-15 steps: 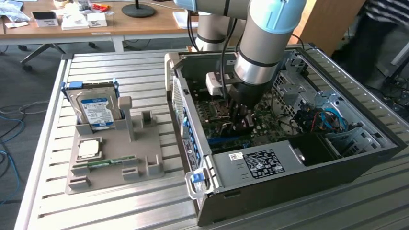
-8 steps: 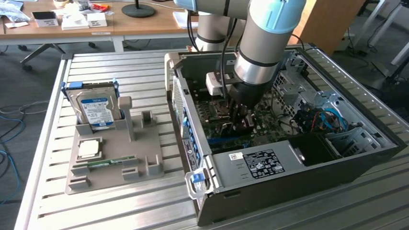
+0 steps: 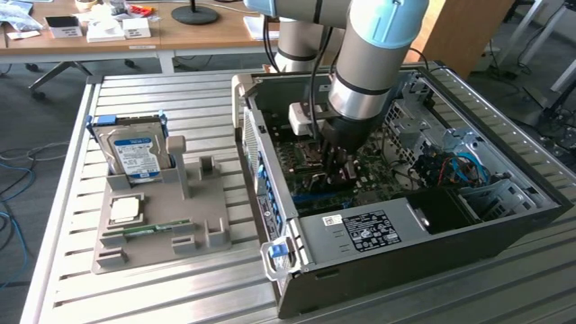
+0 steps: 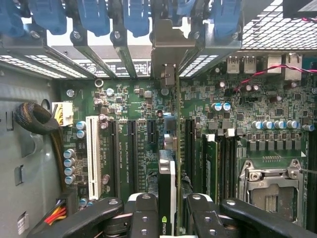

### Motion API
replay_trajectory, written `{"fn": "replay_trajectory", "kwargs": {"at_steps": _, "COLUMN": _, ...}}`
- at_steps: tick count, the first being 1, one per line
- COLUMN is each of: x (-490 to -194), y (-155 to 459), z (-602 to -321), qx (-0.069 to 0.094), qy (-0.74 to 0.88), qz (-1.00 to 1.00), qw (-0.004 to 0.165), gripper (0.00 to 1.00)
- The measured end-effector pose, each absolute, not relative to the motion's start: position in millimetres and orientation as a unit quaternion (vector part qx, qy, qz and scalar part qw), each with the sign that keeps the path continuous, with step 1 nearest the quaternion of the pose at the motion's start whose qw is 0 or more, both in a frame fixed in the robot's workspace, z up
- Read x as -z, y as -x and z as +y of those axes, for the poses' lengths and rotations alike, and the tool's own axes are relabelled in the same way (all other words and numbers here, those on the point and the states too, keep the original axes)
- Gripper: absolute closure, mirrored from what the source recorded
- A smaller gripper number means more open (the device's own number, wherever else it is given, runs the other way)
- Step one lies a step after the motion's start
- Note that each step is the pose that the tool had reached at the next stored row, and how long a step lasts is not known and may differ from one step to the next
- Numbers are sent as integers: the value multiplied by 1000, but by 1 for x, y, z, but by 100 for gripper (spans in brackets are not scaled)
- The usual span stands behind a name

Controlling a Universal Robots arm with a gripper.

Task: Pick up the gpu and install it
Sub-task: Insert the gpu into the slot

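Note:
The gpu (image 4: pixel 167 168) is seen edge-on in the wrist view, a thin card standing upright over the green motherboard (image 4: pixel 133 109). Its silver end bracket (image 4: pixel 168 54) reaches up to the rear slot openings of the case. My gripper (image 4: pixel 168 218) is shut on the card's near end, one black finger (image 4: pixel 143 213) on each side. In the exterior view the gripper (image 3: pixel 336 169) is deep inside the open computer case (image 3: pixel 270 169), just above the motherboard. Whether the card sits fully in its slot cannot be told.
A grey holder (image 3: pixel 162 223) at the exterior view's left carries a hard drive (image 3: pixel 135 152), a processor (image 3: pixel 124 209) and a memory stick (image 3: pixel 148 229). Inside the case are the power supply (image 3: pixel 360 229), blue cables (image 3: pixel 459 169), a white slot (image 4: pixel 92 153) and a processor socket (image 4: pixel 270 183).

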State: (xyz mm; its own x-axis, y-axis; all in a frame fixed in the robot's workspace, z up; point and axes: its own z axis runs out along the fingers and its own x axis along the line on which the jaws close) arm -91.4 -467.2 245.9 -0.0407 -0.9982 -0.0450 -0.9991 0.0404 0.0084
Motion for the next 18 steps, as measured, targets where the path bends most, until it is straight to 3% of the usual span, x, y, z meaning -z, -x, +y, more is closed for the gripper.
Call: {"fn": "replay_trajectory", "kwargs": {"at_steps": 18, "x": -242, "y": 96, "z": -465, "qx": -19, "qy": 693, "qz": 721, "qw": 13, "gripper": 73}}
